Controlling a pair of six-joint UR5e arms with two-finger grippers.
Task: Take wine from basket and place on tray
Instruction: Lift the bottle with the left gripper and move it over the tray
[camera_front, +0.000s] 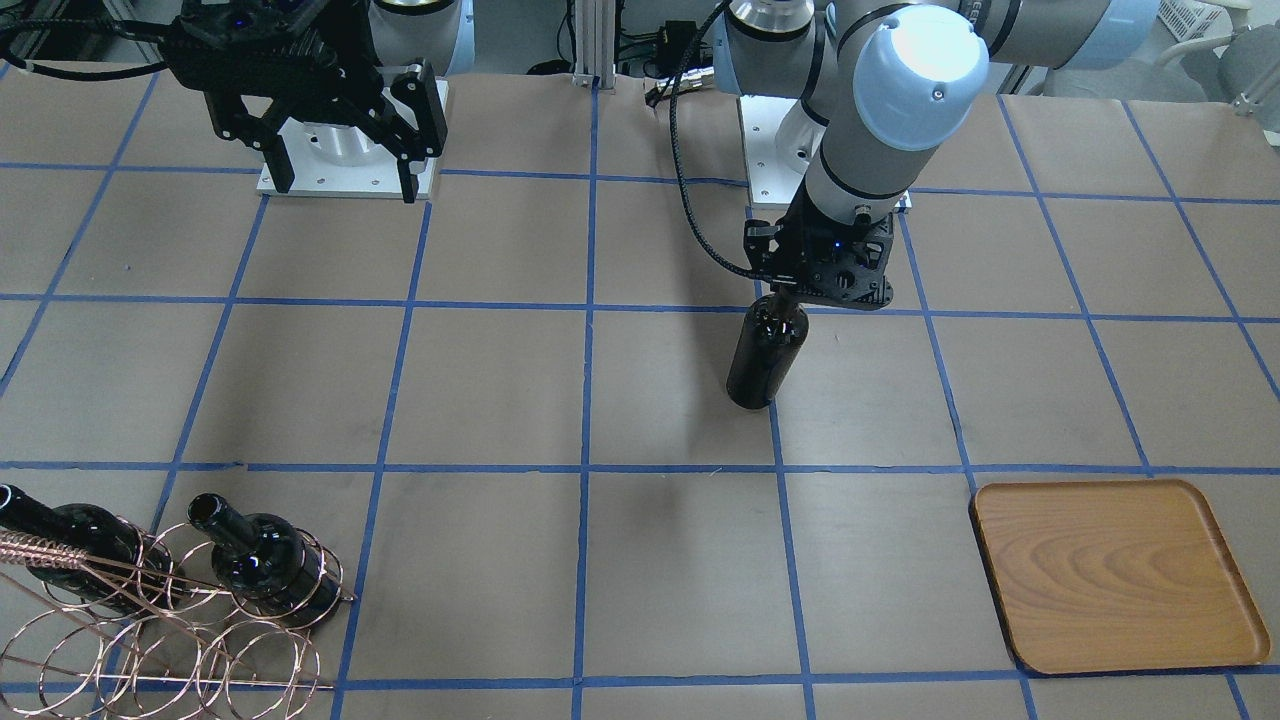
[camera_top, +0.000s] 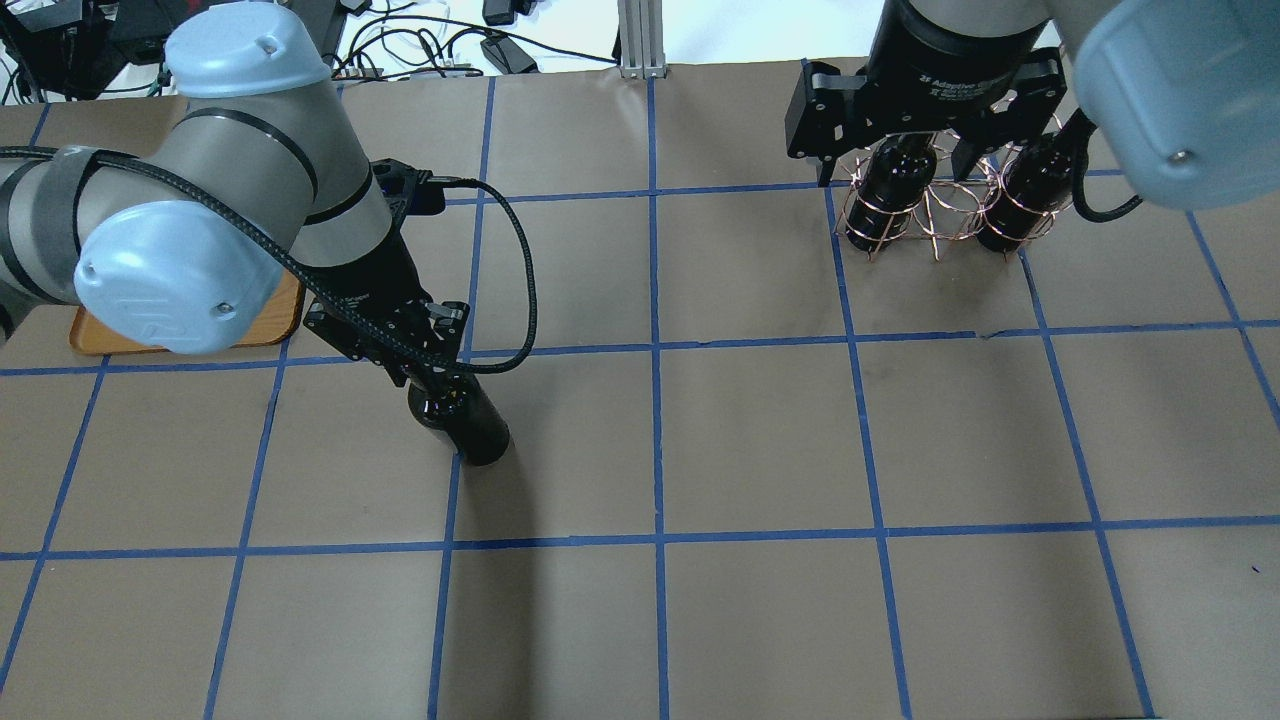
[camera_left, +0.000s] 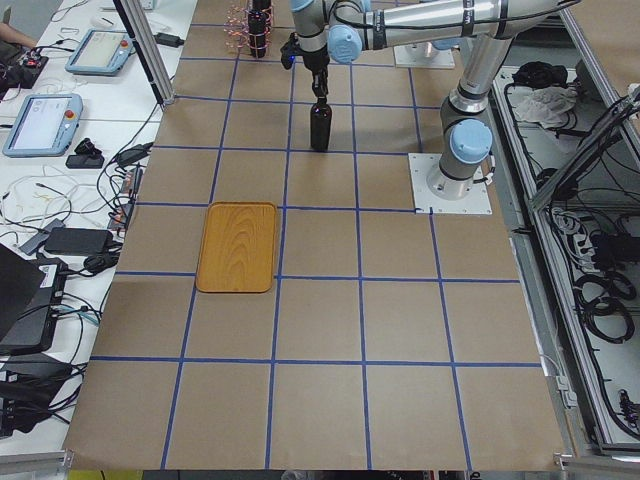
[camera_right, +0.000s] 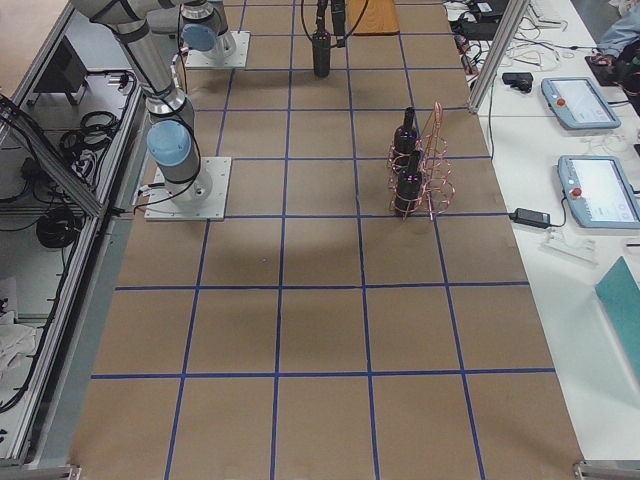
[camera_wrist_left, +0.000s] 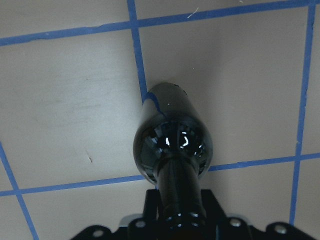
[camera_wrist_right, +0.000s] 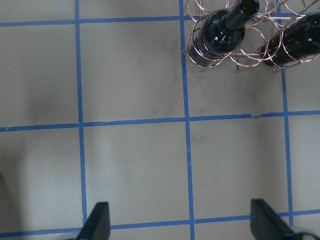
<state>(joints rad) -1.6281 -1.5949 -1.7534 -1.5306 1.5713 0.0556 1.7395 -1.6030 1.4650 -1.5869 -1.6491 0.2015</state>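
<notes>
My left gripper (camera_front: 790, 298) (camera_top: 425, 375) is shut on the neck of a black wine bottle (camera_front: 765, 355) (camera_top: 468, 425) (camera_wrist_left: 172, 140). It holds the bottle upright, base at or just above the table, on a blue line near mid-table. I cannot tell if the base touches. The copper wire basket (camera_front: 180, 640) (camera_top: 935, 215) (camera_wrist_right: 240, 47) holds two more bottles (camera_front: 265, 565) (camera_front: 70, 540). The wooden tray (camera_front: 1110, 575) (camera_left: 238, 246) lies bare, about two grid squares from the held bottle. My right gripper (camera_front: 345, 185) (camera_wrist_right: 182, 222) is open and empty, high above the table.
The table is brown paper with a blue tape grid. The two arm bases (camera_front: 350, 150) (camera_front: 790, 150) stand at the robot's side. In the overhead view my left arm's elbow covers most of the tray (camera_top: 262, 322). Operator tablets (camera_right: 585, 105) lie beyond the table's edge.
</notes>
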